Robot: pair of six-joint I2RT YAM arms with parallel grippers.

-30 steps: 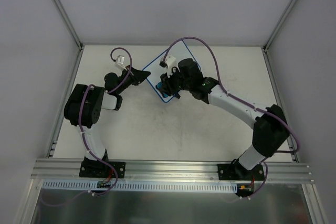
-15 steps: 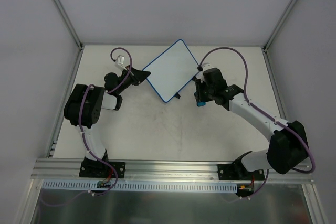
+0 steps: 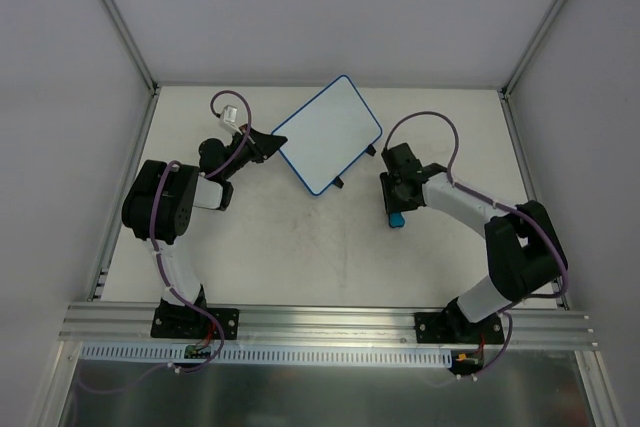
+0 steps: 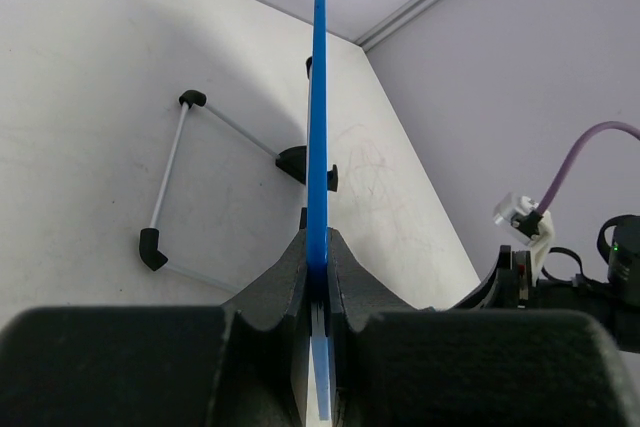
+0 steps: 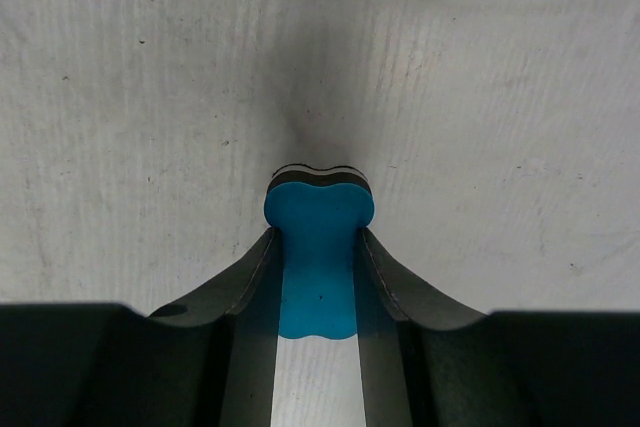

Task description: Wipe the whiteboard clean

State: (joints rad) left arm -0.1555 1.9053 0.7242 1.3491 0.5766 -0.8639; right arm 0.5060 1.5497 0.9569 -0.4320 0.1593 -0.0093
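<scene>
Open table [image 3: 362,197] separates whiteboard [image 3: 328,134] from right end effector [image 3: 396,215].

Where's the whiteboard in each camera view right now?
Top external: whiteboard upper centre, tilted.
Left wrist: whiteboard edge-on, a thin blue vertical line at centre.
Right wrist: not in view; only the eraser.
Shared landmark: left gripper clamping its edge, top and left wrist views.

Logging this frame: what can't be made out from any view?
- Any faint writing on the whiteboard: too small in the top view. The left wrist view, with the left gripper clamping its rim, sees it only edge-on.
- Whether the eraser touches the table: the right wrist view looks straight down it, and from above the right gripper partly covers it.
</scene>
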